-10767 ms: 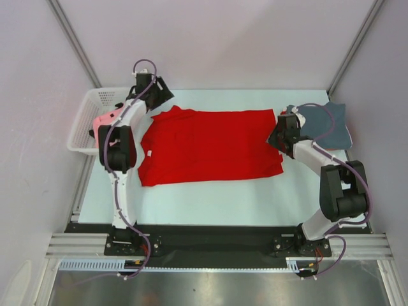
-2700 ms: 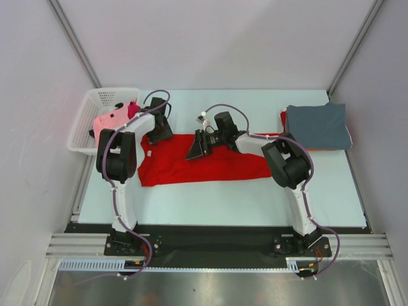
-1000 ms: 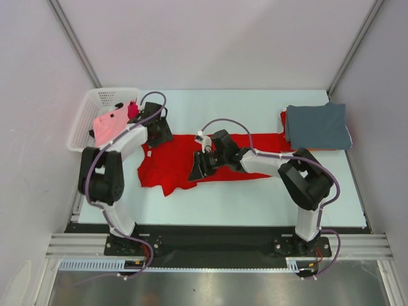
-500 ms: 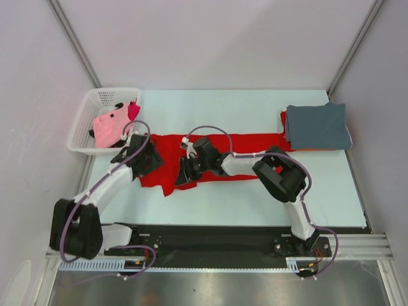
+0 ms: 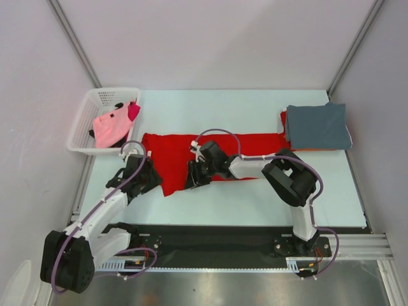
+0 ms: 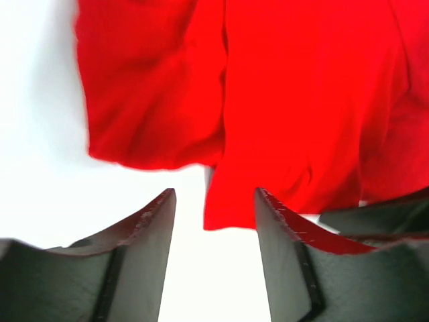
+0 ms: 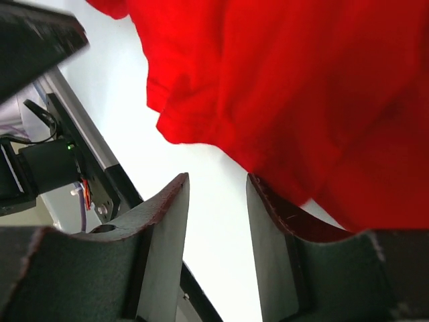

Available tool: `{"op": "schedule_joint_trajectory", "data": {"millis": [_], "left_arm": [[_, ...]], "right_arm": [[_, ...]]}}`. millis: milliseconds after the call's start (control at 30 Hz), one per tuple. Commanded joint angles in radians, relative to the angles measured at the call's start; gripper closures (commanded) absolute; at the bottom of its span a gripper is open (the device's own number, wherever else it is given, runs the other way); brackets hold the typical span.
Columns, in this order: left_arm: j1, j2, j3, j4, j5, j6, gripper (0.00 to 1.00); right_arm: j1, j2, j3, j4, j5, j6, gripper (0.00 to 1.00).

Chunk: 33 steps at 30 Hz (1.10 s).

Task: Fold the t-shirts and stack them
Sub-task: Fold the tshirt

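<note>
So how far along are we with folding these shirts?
Done: grey shirt lies folded, far right. In hand: red shirt, folded to a strip, left fingers open at its left end and right fingers open nearer its middle. Left: finishing it, plus pink shirts in the basket.

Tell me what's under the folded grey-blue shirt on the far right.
Under the grey-blue shirt, red cloth peeks out at its left edge and orange cloth along its near edge. The rest is covered.
</note>
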Motion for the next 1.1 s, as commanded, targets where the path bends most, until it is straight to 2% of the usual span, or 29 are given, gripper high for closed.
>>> {"op": "schedule_joint_trajectory", "data": {"millis": [0,200,467,567,700,933,1033,1067], "left_arm": [[-0.039,-0.050,-0.027,0.014,0.016,-0.031,0.46],[-0.062,-0.050,-0.093,0.045,0.068,-0.080,0.51],[-0.081,-0.053,-0.141,0.028,0.070,-0.101,0.46],[-0.081,-0.036,-0.145,0.052,0.090,-0.103,0.48],[-0.082,0.006,-0.147,0.077,0.100,-0.101,0.51],[-0.082,0.026,-0.183,0.131,0.105,-0.120,0.55],[-0.085,0.043,-0.190,0.149,0.105,-0.126,0.66],[-0.085,0.045,-0.193,0.146,0.105,-0.130,0.77]], "right_arm": [[-0.019,-0.089,-0.006,-0.046,0.055,-0.014,0.54],[-0.021,-0.143,-0.038,-0.122,0.177,0.003,0.55],[-0.028,-0.110,-0.068,-0.103,0.184,0.047,0.54],[-0.028,-0.090,-0.072,-0.083,0.162,0.075,0.59],[-0.031,-0.078,-0.071,-0.030,0.121,0.100,0.77],[-0.036,-0.080,-0.068,-0.004,0.092,0.118,0.85],[-0.037,-0.080,-0.068,-0.001,0.090,0.121,0.92],[-0.039,-0.081,-0.069,0.001,0.090,0.124,0.94]]}}
